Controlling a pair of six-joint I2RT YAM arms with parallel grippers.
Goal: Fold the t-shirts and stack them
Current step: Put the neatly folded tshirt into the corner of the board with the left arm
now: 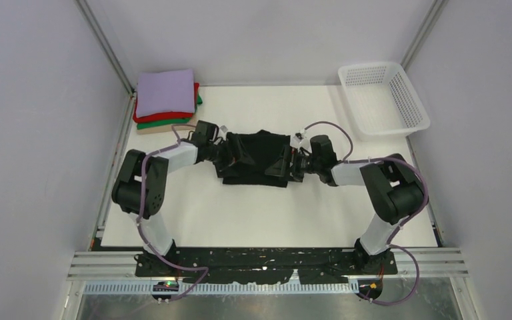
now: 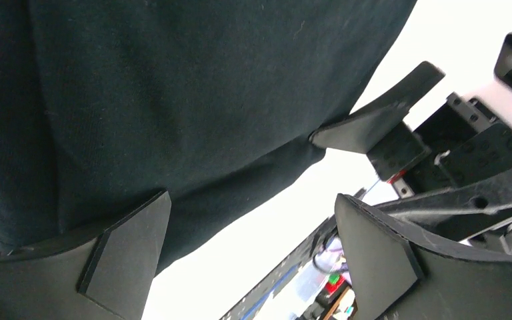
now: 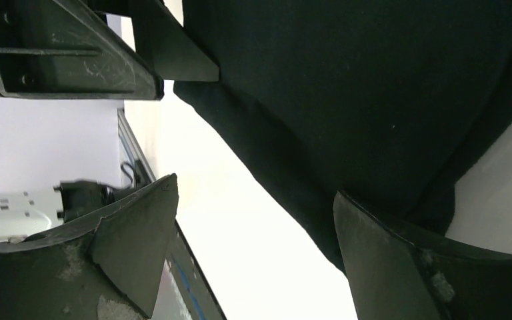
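Both wide open, holding nothing, left gripper (image 1: pixel 230 155) and right gripper (image 1: pixel 291 165) sit at opposite ends of the black shirt (image 1: pixel 257 159) lying sideways between them.

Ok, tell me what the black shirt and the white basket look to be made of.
The black t-shirt: soft knit cloth, probably cotton jersey, with a matte finish. The left wrist view shows fine fabric grain and limp folds.
The basket: white moulded plastic by the look, smooth and rigid, with open mesh walls and a solid rim.

No text, label, brand, number or sign is readable in any view.
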